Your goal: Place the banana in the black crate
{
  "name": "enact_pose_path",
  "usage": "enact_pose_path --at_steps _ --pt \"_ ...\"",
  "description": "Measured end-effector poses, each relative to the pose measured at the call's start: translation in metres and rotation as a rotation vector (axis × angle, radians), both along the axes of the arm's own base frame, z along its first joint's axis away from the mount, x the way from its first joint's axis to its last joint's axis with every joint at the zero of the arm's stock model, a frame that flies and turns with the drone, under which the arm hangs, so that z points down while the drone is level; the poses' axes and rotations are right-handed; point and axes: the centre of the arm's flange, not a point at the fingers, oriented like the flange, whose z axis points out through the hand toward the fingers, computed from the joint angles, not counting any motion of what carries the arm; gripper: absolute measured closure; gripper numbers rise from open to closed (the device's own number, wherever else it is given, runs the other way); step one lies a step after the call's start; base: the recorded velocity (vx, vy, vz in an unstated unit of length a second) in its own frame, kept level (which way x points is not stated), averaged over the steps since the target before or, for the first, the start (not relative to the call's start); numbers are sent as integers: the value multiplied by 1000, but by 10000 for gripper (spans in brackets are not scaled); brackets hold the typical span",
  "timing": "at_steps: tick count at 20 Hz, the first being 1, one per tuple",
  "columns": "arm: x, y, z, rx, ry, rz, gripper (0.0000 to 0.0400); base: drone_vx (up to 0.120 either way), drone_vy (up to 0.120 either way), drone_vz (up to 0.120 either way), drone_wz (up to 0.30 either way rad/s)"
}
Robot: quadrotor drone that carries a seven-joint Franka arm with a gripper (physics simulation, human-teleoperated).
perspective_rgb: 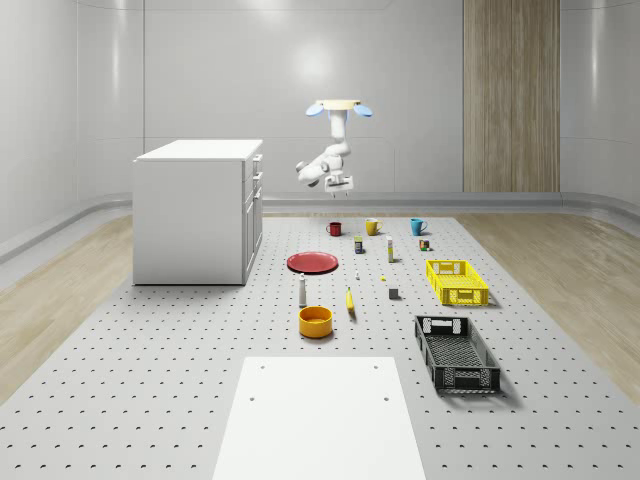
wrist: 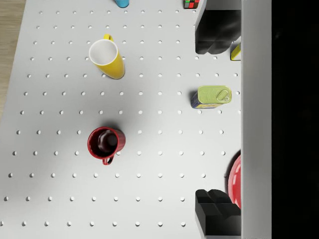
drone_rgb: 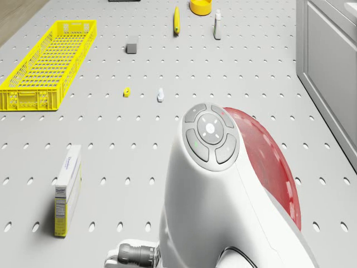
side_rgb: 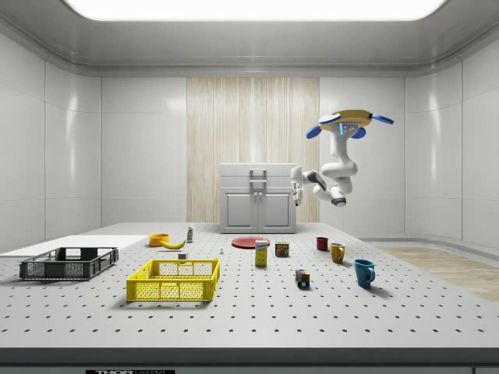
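Observation:
The banana lies on the pegboard table beside an orange bowl. The black crate stands empty near the table's front right in the whole-scene view. The drone hovers high above the far part of the table, over the mugs. Its arm hangs folded below it. My gripper points down, far from the banana. It is open, its dark fingers wide apart with nothing between them.
A yellow crate stands behind the black one. Under the gripper are a red mug, a yellow mug, a can and a red plate. A white cabinet rises at the whole-scene view's left.

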Motion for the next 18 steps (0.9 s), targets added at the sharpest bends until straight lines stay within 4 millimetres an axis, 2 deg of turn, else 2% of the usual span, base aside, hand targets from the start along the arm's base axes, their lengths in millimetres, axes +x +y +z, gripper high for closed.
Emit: enact_pose_path --at_steps 13,18 --pt "0 -10 -1 -101 4 -2 0 120 0 -120 0" --pt "0 -11 -1 -108 4 -2 0 120 0 -16 0"
